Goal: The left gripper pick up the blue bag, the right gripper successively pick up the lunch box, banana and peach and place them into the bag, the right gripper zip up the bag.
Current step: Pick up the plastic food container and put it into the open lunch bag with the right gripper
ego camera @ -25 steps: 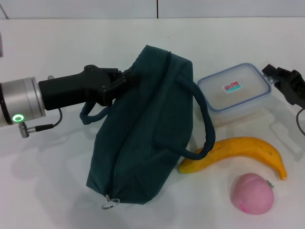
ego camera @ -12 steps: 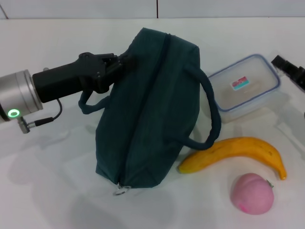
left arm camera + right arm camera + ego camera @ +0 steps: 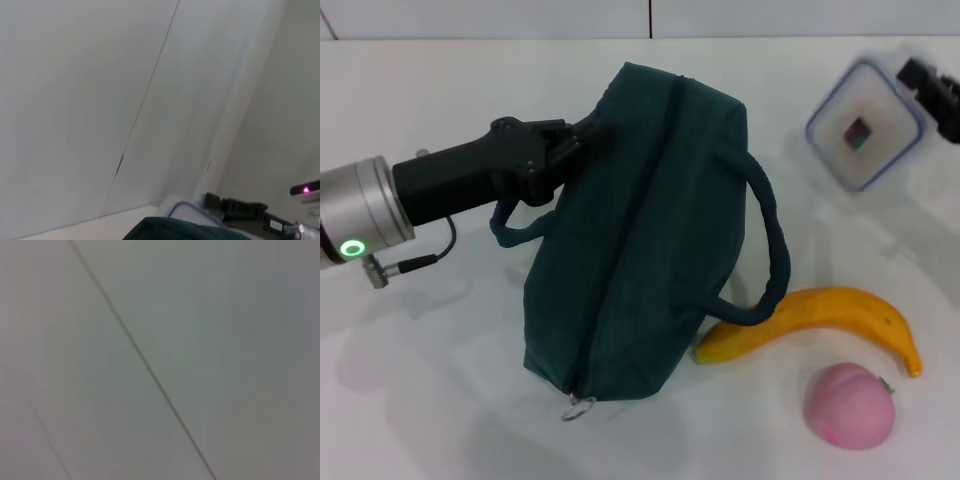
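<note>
The lunch box [image 3: 865,123] hangs tipped and clear of the table [image 3: 440,400] at the far right, clamped at its edge by the right gripper [image 3: 918,76], well apart from the blue bag [image 3: 640,230]. The left gripper [image 3: 578,152] is shut on the bag's upper side near one handle. The bag's zipper is open, its ring pull [image 3: 578,407] at the near end, but its edges lie together, so the box may have only a narrow opening to enter. An edge grip on a tilted box could slip. The banana [image 3: 820,322] touches the bag's other handle; the peach [image 3: 850,405] sits just beside the banana
</note>
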`<state>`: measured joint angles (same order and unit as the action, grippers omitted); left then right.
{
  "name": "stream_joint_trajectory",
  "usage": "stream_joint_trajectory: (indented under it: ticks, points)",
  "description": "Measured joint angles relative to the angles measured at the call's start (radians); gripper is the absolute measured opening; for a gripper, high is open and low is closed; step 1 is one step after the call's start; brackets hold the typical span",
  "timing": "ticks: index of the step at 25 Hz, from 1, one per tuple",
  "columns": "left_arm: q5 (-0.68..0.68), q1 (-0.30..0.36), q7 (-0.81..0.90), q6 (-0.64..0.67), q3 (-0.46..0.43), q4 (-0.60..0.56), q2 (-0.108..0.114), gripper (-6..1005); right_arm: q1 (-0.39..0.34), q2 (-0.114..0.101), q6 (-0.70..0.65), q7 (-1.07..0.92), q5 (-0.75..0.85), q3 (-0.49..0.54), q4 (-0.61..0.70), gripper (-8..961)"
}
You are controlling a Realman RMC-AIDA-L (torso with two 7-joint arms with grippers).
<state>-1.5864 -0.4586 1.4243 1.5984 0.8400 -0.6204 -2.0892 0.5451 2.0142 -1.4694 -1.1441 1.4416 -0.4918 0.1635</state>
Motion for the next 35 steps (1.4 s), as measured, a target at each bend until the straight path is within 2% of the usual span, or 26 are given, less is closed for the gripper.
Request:
stream_joint_trajectory:
  ticks: [5,14,19,23,29,35]
  points:
    - [0.023,-0.011,-0.045,-0.002,-0.003,0.04,0.0,45,0.036,0.0,-0.075,0.003,0.0,-0.001,0.031,125]
    - [0.031,-0.009,-0.057,-0.007,-0.001,0.044,0.001,45,0.163,-0.001,-0.209,-0.05,-0.02,0.005,0.081,136]
    - [0.031,-0.014,-0.07,-0.008,-0.002,0.059,0.0,45,0.228,0.005,-0.282,-0.065,-0.048,-0.002,0.091,141]
    - [0.031,-0.018,-0.081,-0.01,-0.004,0.068,0.0,45,0.265,0.008,-0.301,-0.077,-0.057,-0.037,0.084,146]
    - [0.031,-0.026,-0.082,-0.011,-0.003,0.069,0.0,45,0.276,0.011,-0.301,-0.102,-0.057,-0.124,0.081,153]
    - [0.033,-0.027,-0.084,-0.013,-0.008,0.07,0.0,45,0.252,0.013,-0.298,-0.097,-0.057,-0.193,0.058,160]
